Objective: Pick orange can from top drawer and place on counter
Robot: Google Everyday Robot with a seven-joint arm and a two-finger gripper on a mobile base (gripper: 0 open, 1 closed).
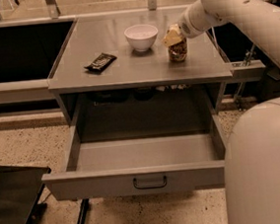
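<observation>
The orange can (178, 52) stands upright on the counter (126, 70), right of the white bowl (141, 36). My gripper (173, 36) reaches in from the upper right and is shut on the can's top, hiding the lid. The top drawer (112, 182) is pulled fully open below the counter. Its inside shows nothing in it, and its dark handle (150, 183) is at the centre of the front panel.
A dark snack packet (100, 62) lies on the counter's left half. My white arm (239, 10) crosses the upper right and my white body (264, 166) fills the lower right. A black flat object (15, 205) sits on the floor at lower left.
</observation>
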